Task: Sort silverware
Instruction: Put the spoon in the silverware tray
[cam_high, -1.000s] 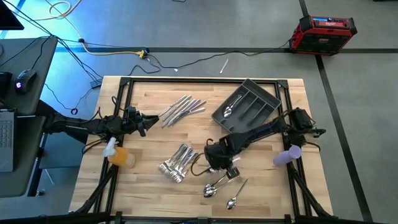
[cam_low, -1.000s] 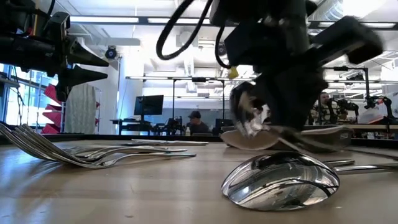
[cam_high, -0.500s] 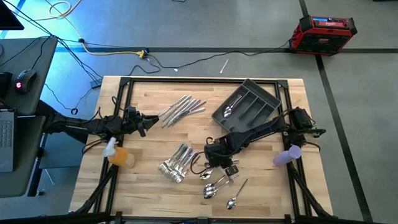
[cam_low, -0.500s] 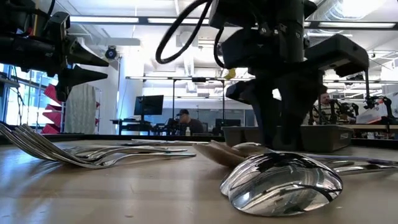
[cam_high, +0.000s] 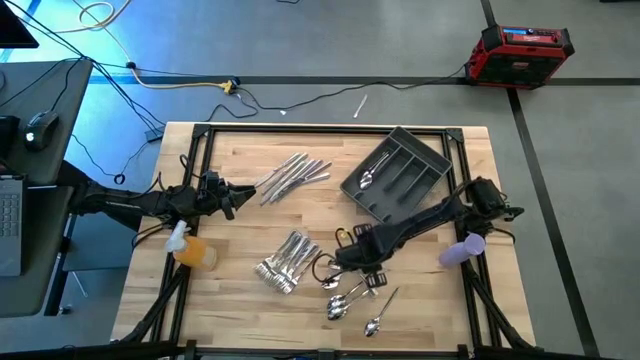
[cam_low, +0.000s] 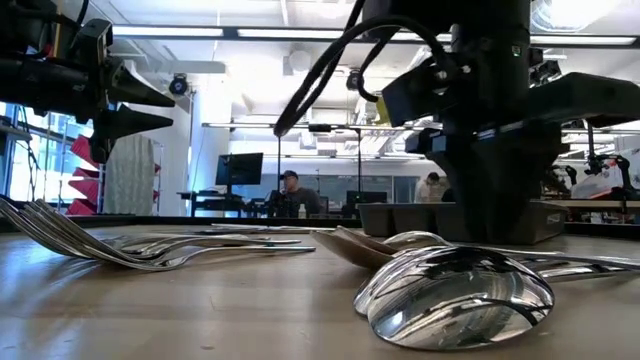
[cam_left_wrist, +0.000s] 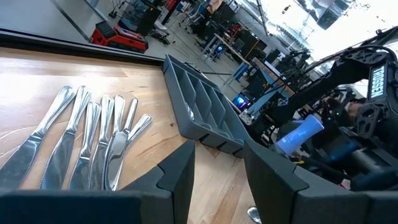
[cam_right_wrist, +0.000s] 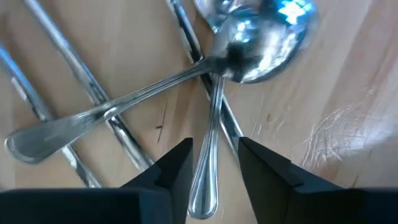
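Observation:
Several silver spoons (cam_high: 348, 292) lie crossed in a heap near the table's front, also in the low view (cam_low: 455, 295). My right gripper (cam_high: 362, 262) is low over them and open. In the right wrist view its fingers (cam_right_wrist: 177, 168) stand on either side of one spoon's handle (cam_right_wrist: 208, 163); I cannot tell whether they touch it. Forks (cam_high: 285, 262) lie in a pile at the middle front, knives (cam_high: 293, 175) farther back. The dark grey tray (cam_high: 420, 160) holds one spoon (cam_high: 367, 180). My left gripper (cam_high: 238, 196) is open and empty at the left, above the table.
A lone spoon (cam_high: 380, 312) lies near the front edge. An orange thing (cam_high: 192, 252) sits at the left and a purple thing (cam_high: 462, 250) at the right by the arm bases. A black frame (cam_high: 300, 128) runs around the tabletop.
My right gripper has come down onto the spoon heap and shifted a little toward the table's right edge. The spoons under it have been nudged about.

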